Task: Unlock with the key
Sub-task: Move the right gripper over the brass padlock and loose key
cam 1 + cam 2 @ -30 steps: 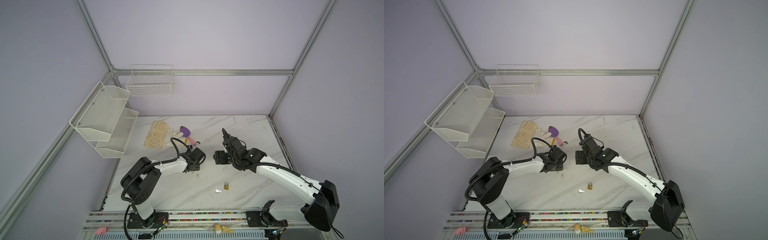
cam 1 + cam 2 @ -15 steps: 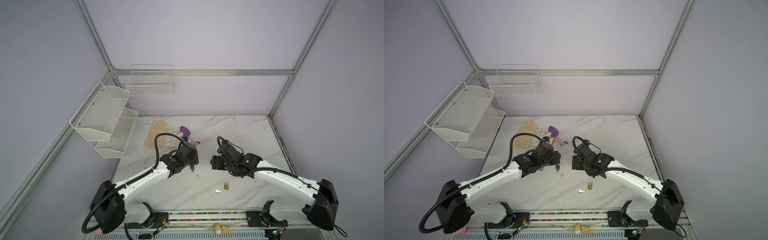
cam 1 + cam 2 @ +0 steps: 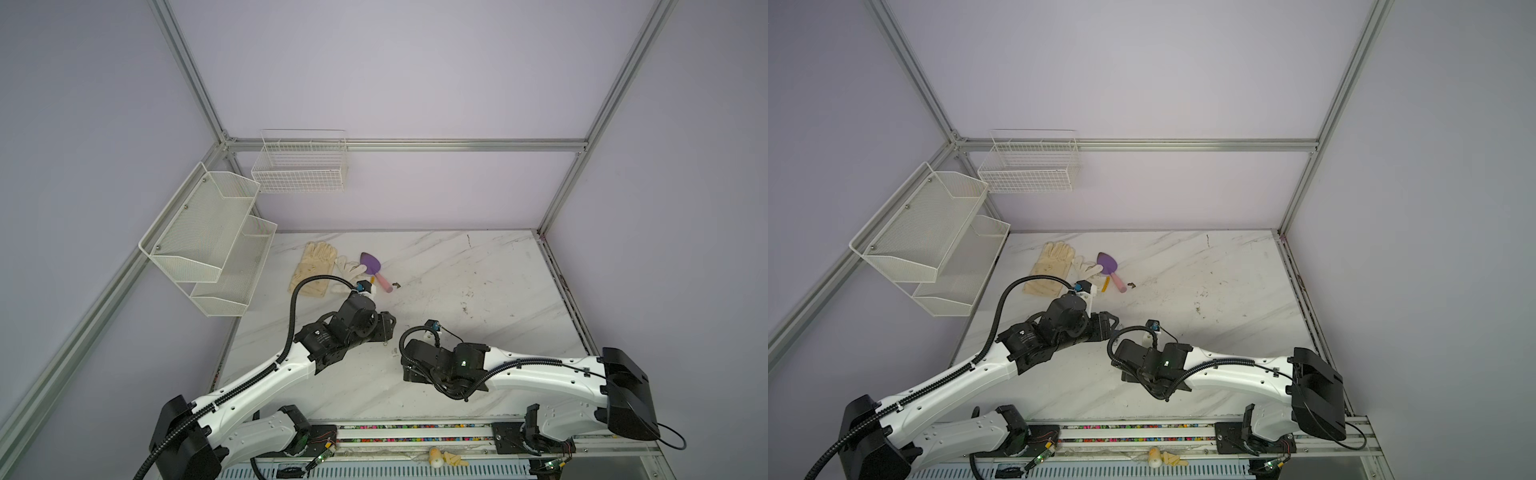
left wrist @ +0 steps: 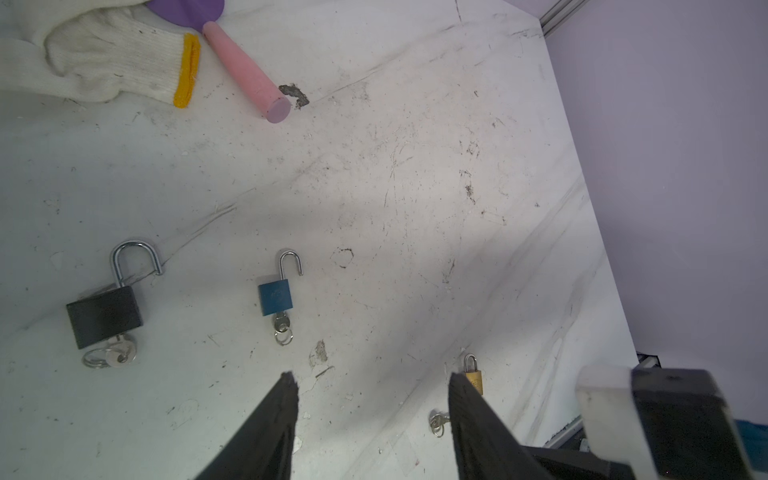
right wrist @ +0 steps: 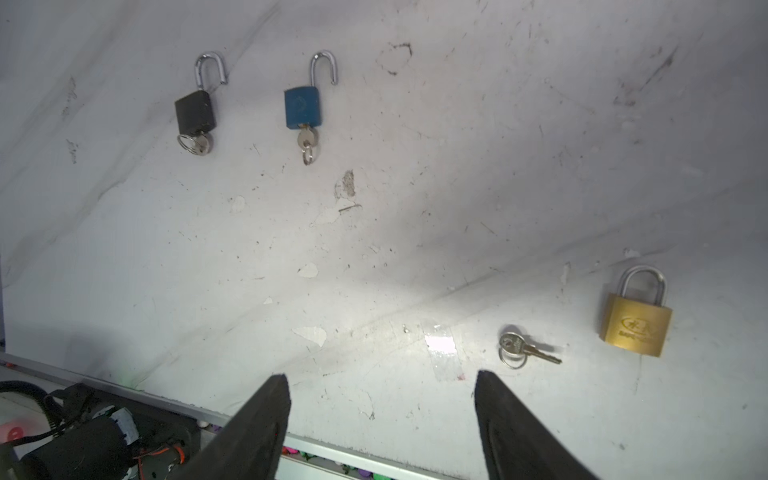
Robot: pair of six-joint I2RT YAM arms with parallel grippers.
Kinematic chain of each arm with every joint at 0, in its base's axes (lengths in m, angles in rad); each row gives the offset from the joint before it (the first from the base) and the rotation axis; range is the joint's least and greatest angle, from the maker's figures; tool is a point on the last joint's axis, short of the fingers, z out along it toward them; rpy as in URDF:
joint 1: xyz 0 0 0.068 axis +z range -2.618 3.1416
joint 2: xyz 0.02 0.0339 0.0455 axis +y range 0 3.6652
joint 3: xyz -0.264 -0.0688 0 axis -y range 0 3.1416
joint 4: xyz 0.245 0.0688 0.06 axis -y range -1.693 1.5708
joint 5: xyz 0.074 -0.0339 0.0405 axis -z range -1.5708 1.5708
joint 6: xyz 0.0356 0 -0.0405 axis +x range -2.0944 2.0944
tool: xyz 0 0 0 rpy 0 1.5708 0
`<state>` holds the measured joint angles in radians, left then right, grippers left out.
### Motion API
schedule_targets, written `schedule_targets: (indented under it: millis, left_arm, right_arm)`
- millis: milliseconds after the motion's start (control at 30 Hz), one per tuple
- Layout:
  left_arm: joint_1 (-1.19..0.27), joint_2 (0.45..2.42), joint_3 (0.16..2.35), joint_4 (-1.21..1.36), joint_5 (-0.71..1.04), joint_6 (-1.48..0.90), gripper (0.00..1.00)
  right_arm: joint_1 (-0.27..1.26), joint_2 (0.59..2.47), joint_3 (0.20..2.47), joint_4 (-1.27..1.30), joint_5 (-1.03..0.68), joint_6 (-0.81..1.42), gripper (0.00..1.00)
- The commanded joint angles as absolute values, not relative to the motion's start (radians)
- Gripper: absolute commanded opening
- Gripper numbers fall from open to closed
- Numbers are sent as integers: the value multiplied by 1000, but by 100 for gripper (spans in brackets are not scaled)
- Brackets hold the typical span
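Observation:
A shut brass padlock [image 5: 636, 320] lies flat on the marble table, and a loose silver key [image 5: 523, 349] on a ring lies beside it. My right gripper [image 5: 380, 374] hangs open above the table, with the key just off one fingertip. Nothing is between its fingers. My left gripper [image 4: 370, 374] is also open and empty; the brass padlock [image 4: 473, 376] and the key [image 4: 438, 422] show past one of its fingers. In both top views my right arm [image 3: 453, 359] hides the padlock and key, and the left gripper [image 3: 388, 328] hovers beside it.
An open black padlock [image 5: 195, 112] and an open blue padlock [image 5: 302, 106] lie farther off, each with a key in it. Gloves [image 3: 316, 268] and a purple trowel [image 3: 374, 270] lie at the back left. Wire shelves [image 3: 208, 245] hang on the left wall. The front rail [image 5: 249, 419] is close by.
My left arm has lifted its gripper nearly in place, its elbow swinging out to the front left. My right arm has pulled back toward the front edge and now covers the brass padlock and key in the top views.

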<state>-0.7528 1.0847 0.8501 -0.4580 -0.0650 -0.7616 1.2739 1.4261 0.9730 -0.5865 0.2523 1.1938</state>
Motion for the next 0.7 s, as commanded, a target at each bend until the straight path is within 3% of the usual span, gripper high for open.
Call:
schedule_targets:
  millis: [0, 167, 667]
  left_arm:
    - [-754, 1048, 804, -440, -44, -725, 58]
    - [-755, 1018, 783, -439, -16, -727, 58]
    - [-754, 1025, 765, -404, -9, -713, 58]
  right_arm:
    - [1287, 1419, 908, -613, 291, 1384, 71]
    - [1290, 1279, 717, -477, 267, 1537, 58]
    - [1288, 1289, 634, -414, 252, 1625, 50]
